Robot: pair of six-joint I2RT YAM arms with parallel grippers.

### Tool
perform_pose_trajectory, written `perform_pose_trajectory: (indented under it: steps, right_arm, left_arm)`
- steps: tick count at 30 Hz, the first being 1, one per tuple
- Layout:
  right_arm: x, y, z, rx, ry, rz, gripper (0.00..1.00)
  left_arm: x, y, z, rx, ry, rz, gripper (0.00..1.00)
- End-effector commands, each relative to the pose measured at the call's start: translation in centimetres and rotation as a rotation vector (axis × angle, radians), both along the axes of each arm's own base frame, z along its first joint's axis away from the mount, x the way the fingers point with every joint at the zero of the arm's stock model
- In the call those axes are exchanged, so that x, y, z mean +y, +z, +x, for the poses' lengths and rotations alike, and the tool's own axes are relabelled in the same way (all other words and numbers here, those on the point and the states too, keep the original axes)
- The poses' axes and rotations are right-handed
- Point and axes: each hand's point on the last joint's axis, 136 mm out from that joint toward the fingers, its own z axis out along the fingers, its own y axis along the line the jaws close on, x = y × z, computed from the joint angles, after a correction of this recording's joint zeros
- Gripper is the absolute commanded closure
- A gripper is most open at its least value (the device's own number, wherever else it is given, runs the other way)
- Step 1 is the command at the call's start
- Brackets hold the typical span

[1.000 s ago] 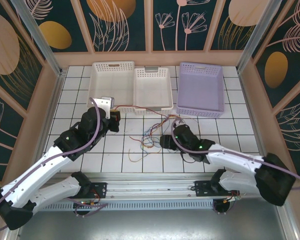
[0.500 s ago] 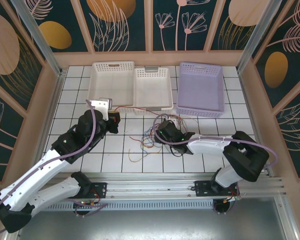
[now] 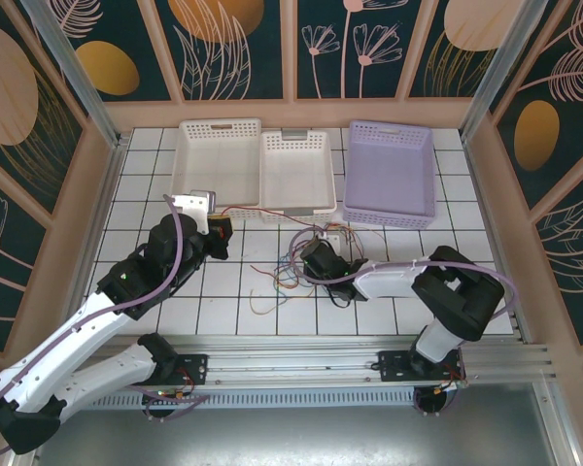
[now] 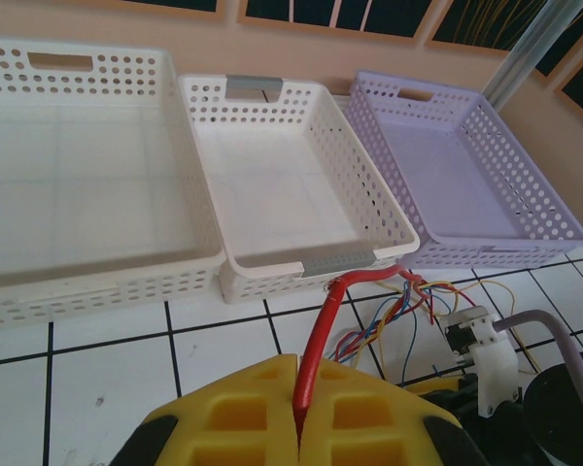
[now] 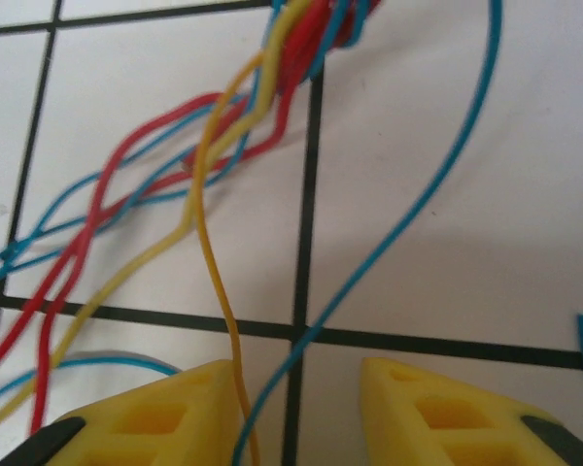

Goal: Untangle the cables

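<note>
You have a white tiled counter (image 3: pixel 146 184) with dark grout lines under everything. At its far side three perforated plastic baskets stand in a row. A large white basket (image 3: pixel 219 160) is on the left, and a smaller white basket (image 3: pixel 297 175) with grey handle tabs sits right against it in the middle. A lavender basket (image 3: pixel 390 175) stands just beside that one on the right. Behind them you see a peach-framed back wall (image 3: pixel 243 49) of dark panels painted with pale leaves and orange ovals. A slanting metal post (image 3: pixel 70 68) stands at each far corner. A metal rail (image 3: pixel 291 374) runs along the near edge.
</note>
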Motion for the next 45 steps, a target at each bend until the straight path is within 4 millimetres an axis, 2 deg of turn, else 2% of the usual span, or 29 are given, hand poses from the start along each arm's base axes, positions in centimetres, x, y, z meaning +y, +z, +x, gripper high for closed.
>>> perform_pose_trajectory:
  steps: [1,6,8,11,15,16,17,18,26,30,35,40,45]
  right_arm:
    - [0.5,-0.6,0.2,-0.003,0.000,-0.014,0.71]
    - [-1.0,-0.1,0.5,-0.026,-0.041,-0.072,1.00]
    - [-2.0,0.4,0.4,-0.041,-0.064,-0.081,1.00]
    - [-4.4,1.6,0.2,-0.065,-0.112,-0.059,1.00]
    - [-8.5,4.0,0.0,-0.098,-0.205,0.013,1.00]
    - [-9.7,4.6,0.1,-0.108,-0.228,0.041,1.00]
    - [-10.4,5.3,0.1,-0.114,-0.242,0.075,1.00]
    - [-11.5,6.0,0.1,-0.124,-0.263,0.108,1.00]
    - [-17.9,10.7,0.3,-0.189,-0.396,0.183,1.00]
    - [-20.6,11.6,0.5,-0.183,-0.452,0.201,1.00]
    - [-21.9,11.3,0.9,-0.142,-0.499,0.268,1.00]
    - [-19.3,12.9,1.3,-0.169,-0.381,0.368,1.00]
    - [-16.6,16.0,0.9,-0.260,-0.240,0.408,1.00]
  left_arm:
    - [0.2,0.7,0.2,-0.023,0.016,-0.033,1.00]
    - [1.0,1.0,-0.2,-0.034,0.029,-0.021,1.00]
    - [1.7,1.0,-0.4,-0.038,0.045,0.000,1.00]
    - [3.8,1.4,-0.8,-0.048,0.110,0.063,1.00]
    - [7.2,2.8,-1.8,-0.079,0.206,0.136,1.00]
    - [8.1,2.4,-2.1,-0.072,0.231,0.169,1.00]
    - [8.8,3.6,-2.3,-0.090,0.253,0.167,1.00]
    - [9.4,3.9,-2.5,-0.095,0.270,0.182,1.00]
    - [13.1,5.0,-3.3,-0.102,0.401,0.310,1.00]
    - [15.1,6.4,-3.9,-0.118,0.470,0.360,1.00]
    - [16.9,8.7,-4.7,-0.152,0.528,0.382,1.00]
    - [14.6,8.4,-4.4,-0.134,0.427,0.297,1.00]
    - [12.0,9.4,-3.6,-0.170,0.341,0.180,1.00]
